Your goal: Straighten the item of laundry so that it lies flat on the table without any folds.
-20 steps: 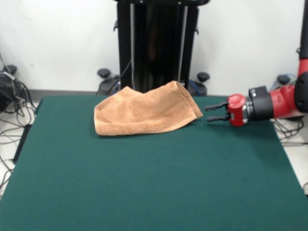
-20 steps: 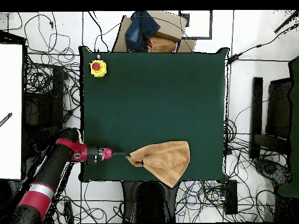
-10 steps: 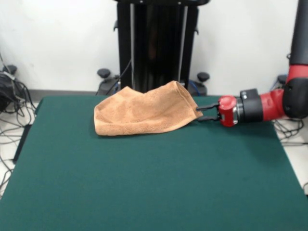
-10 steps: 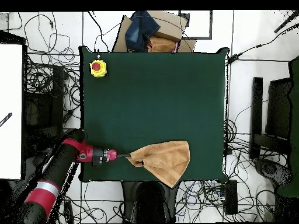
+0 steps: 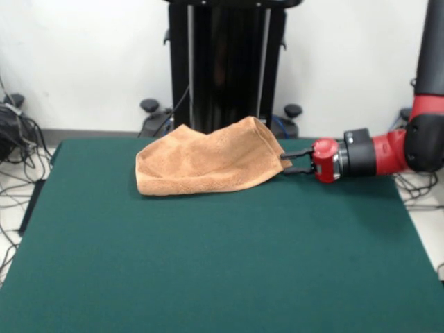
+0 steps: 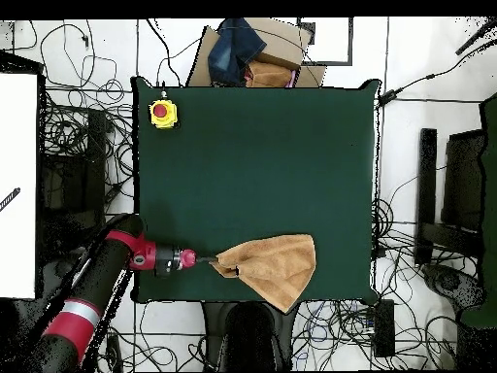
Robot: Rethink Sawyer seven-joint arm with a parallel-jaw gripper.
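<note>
On green cloth, rumpled terry towel [image 5: 208, 164]

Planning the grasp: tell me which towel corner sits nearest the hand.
The pointed corner of the peach-orange terry towel, at the red-and-black hand; the others lie farther off.

The towel [image 5: 208, 165] is bunched on the table [image 5: 208, 263] near its far edge, the gripper [image 5: 286, 161] positioned at its right corner.

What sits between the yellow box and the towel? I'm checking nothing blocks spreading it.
Nothing: the overhead view shows only bare table between the box and the towel.
</note>
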